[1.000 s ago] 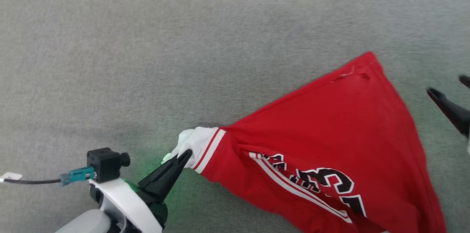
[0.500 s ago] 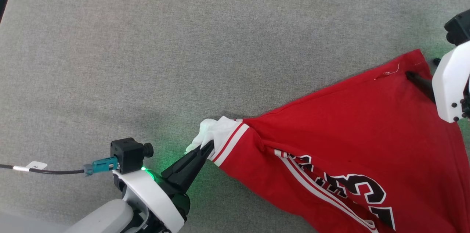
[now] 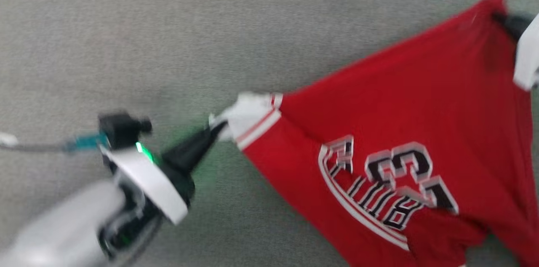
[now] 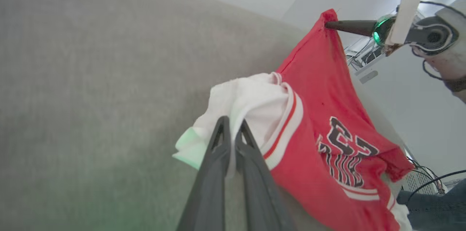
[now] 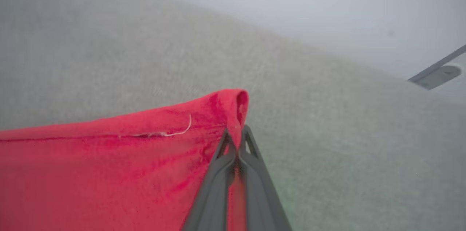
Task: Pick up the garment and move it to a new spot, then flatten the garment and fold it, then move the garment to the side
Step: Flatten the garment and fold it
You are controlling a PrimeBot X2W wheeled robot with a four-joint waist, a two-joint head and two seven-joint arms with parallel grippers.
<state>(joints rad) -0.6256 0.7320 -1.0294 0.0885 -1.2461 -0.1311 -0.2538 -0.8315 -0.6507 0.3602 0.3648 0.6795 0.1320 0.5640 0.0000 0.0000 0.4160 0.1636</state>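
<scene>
Our left claw (image 4: 231, 129) is clenched on the white sleeve (image 4: 251, 100) of the garment (image 3: 379, 102). Its two dark fingers are pressed together, with a bunch of white cloth pinched between the tips. Our right claw (image 5: 236, 138) is also clenched, grasping a red corner of the hem, where the fabric rolls over the fingertips in a small fold. A loose pale thread (image 5: 174, 132) lies along the seam just beside that grip.

Between the two claws the red shirt is pulled into a taut upper edge, and below it the body hangs in a rough triangle. The black-and-white lettering (image 3: 391, 182) faces up and creases as the cloth sags. The garment is over a grey cloth-covered surface (image 3: 126, 27). We cannot tell whether its lower folds touch that surface, and the head view is blurred.

We judge the shirt to be light, soft and quite limp. It keeps no shape of its own and drapes wherever it is not held. Both grips are small pinches, so a sharp tug might slip them. The striped sleeve trim looks thicker and should give a firmer bite. Sleeve and hem corner lie diagonally, which skews the cloth. For flattening, we think matching points would serve better, such as both shoulders or both hem corners.
</scene>
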